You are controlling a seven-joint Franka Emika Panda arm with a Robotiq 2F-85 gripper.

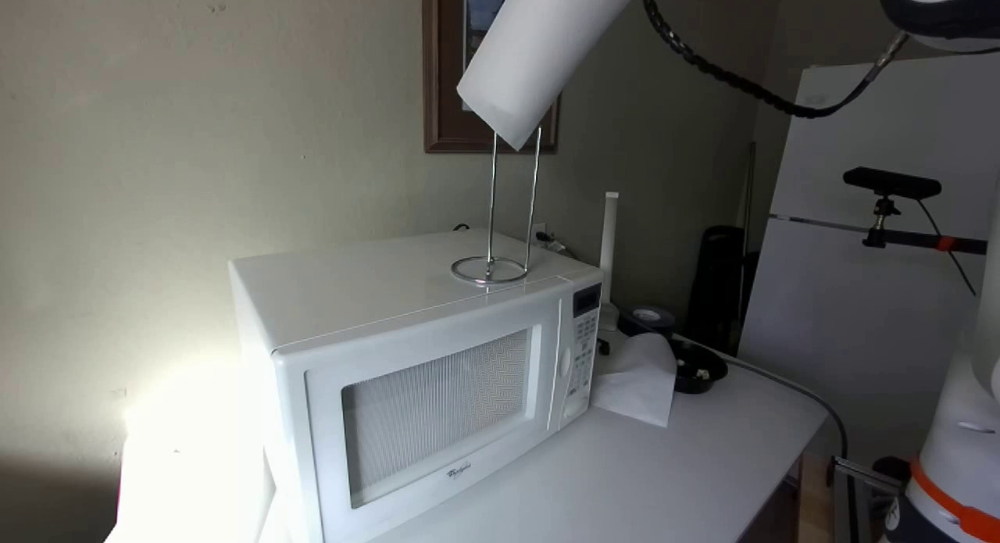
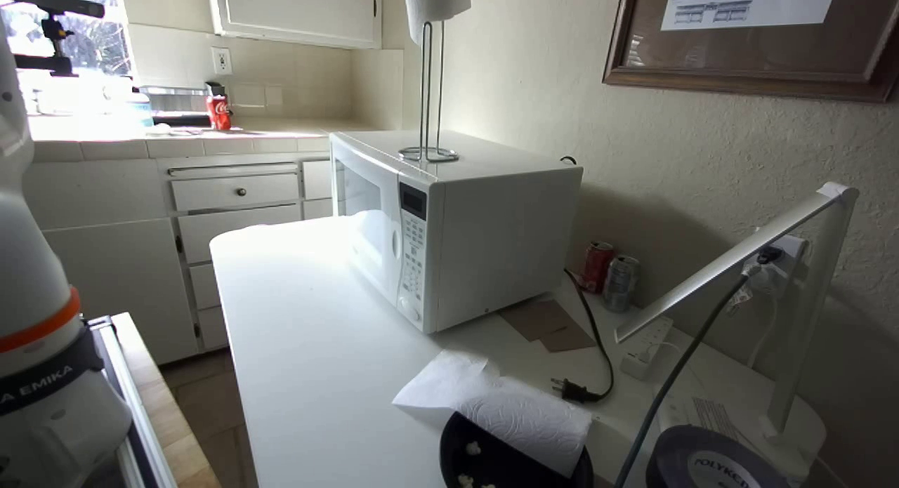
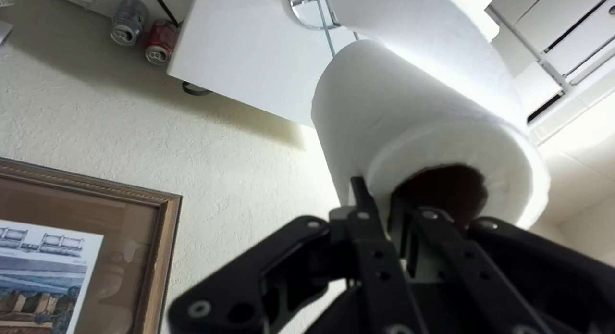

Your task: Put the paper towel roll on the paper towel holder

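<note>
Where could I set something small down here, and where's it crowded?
The white table looks bare in front of the microwave; so does the microwave's top, left of the paper towel holder in an exterior view. Crowded: right of the control panel, with cans, cardboard, plug, lamp, black dish.

The arm (image 2: pixel 27 260) rises at the edge of both exterior views, while in the wrist view the gripper (image 3: pixel 378 192) has its two fingers (image 3: pixel 363 200) pinched close together.

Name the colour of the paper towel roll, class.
White; the paper towel roll shows best in the wrist view.
</note>
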